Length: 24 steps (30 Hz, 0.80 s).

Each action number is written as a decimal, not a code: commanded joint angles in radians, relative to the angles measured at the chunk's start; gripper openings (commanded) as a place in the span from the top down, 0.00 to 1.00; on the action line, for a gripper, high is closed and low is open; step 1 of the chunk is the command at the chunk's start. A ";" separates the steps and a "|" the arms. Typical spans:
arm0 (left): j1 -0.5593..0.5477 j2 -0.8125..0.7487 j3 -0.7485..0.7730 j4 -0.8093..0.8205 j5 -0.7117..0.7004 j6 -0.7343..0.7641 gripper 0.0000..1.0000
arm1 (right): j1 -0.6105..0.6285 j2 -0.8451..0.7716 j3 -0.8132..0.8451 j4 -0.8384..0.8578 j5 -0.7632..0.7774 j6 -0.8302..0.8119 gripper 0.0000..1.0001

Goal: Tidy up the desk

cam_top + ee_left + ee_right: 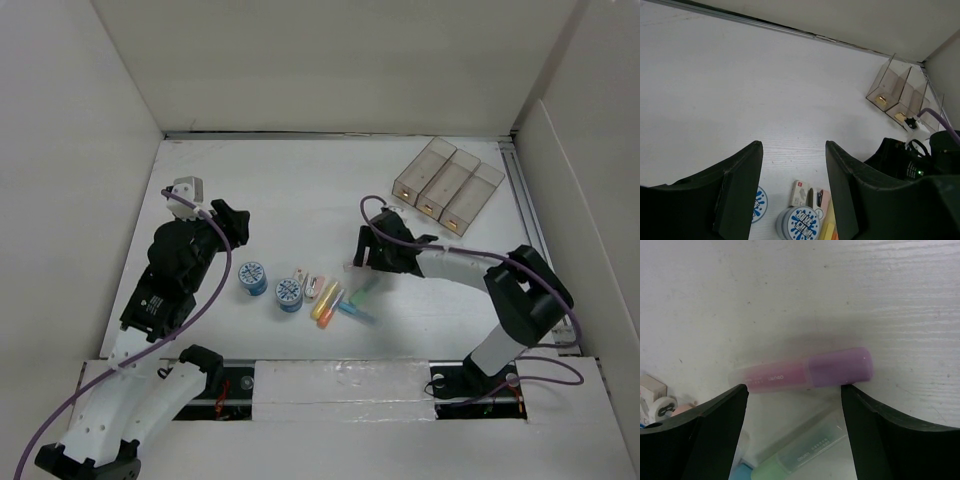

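While the right gripper (794, 389) hangs released over the white surface (890, 290), a pink highlighter (805, 372) with a purple cap lies crosswise just beyond its spread fingertips, a green highlighter (800, 455) nearer the wrist. The left gripper (794, 145) is likewise released, holding nothing, the surface stretching beneath and ahead of it, a blue-and-white round tin (799, 225) below its fingers.
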 commanded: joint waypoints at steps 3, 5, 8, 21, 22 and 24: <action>0.005 -0.009 -0.009 0.044 0.013 0.015 0.51 | -0.013 0.069 0.106 0.058 -0.030 0.005 0.20; 0.005 -0.012 -0.009 0.044 0.012 0.015 0.51 | -0.013 0.123 0.179 0.042 -0.009 -0.013 0.20; 0.005 -0.011 -0.009 0.046 0.010 0.015 0.51 | -0.013 0.147 0.222 0.019 0.017 -0.026 0.22; 0.005 -0.020 -0.009 0.048 0.015 0.017 0.51 | 0.007 0.240 0.304 -0.098 0.201 -0.090 0.47; 0.005 -0.020 -0.009 0.048 0.016 0.017 0.51 | 0.007 0.249 0.318 -0.109 0.200 -0.096 0.47; 0.005 -0.020 -0.009 0.048 0.018 0.017 0.51 | 0.007 0.272 0.330 -0.119 0.192 -0.104 0.49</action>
